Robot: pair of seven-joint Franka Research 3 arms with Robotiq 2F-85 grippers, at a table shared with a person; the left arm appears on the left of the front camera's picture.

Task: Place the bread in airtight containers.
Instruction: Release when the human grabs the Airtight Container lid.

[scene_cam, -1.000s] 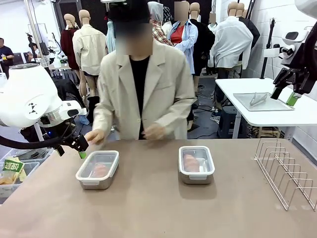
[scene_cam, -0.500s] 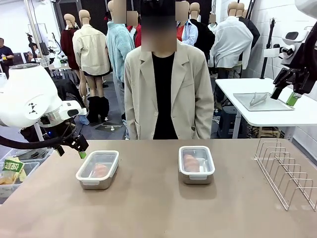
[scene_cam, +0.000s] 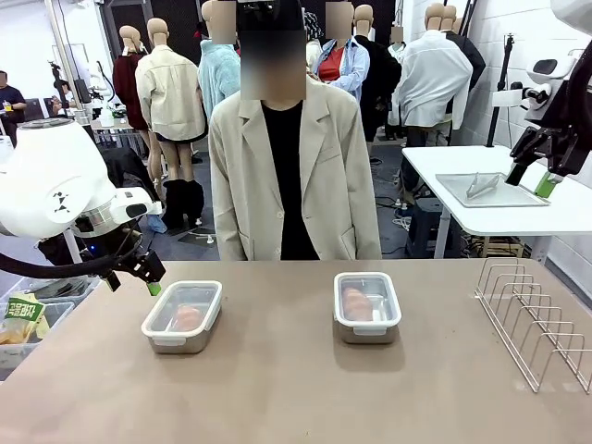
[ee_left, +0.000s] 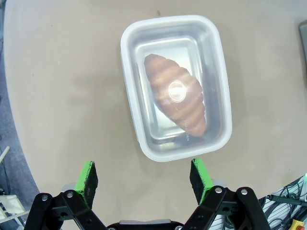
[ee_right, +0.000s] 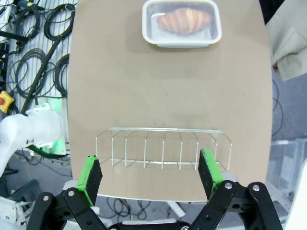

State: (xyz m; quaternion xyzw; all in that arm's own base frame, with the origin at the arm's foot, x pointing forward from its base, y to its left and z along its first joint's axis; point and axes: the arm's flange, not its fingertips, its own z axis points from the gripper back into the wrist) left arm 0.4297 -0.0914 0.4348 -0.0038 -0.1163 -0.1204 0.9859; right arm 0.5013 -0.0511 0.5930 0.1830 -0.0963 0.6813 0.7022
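From the front, 2 lidded tins sit on the bench [scene_cam: 296, 388], the left tin [scene_cam: 182, 316] and the right tin [scene_cam: 367, 307] each holding 1 bread roll, with a person [scene_cam: 294, 176] standing behind. The left wrist view shows the left claw [ee_left: 144, 176] open and empty above its tin, croissant [ee_left: 176, 93] under the clear lid. The right wrist view shows the right claw [ee_right: 151, 175] open, empty, high over a wire rack [ee_right: 163, 146].

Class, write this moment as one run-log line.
left gripper: open, empty | right gripper: open, empty | left tin: bread inside, lidded | right tin: same | person: standing back
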